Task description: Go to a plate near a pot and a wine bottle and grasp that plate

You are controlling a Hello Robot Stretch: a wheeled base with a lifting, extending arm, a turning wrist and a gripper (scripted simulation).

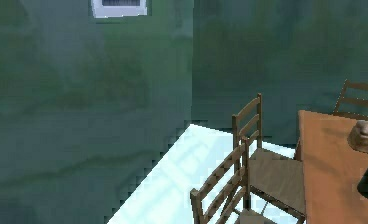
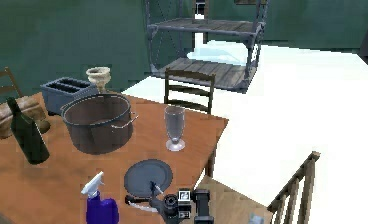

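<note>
Plate (image 2: 152, 179) lies on table (image 2: 200, 128) near its edge, close to pot (image 2: 96, 124), bottle (image 2: 28, 132) further off. Tool (image 2: 144, 203) is at the plate (can't tell its state, or whether it holds anything).

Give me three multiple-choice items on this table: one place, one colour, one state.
1. The plate lies at the table's: A far end; B middle; C near end, close to the tool.
2. The spray bottle is: A red; B blue; C yellow.
3. The glass: A stands upright; B lies on its side; C hangs from the tool.
Key: C, it sits low in the arm side view, near the tool; B, its body is plainly blue; A, its foot rests on the table, mouth up.
</note>
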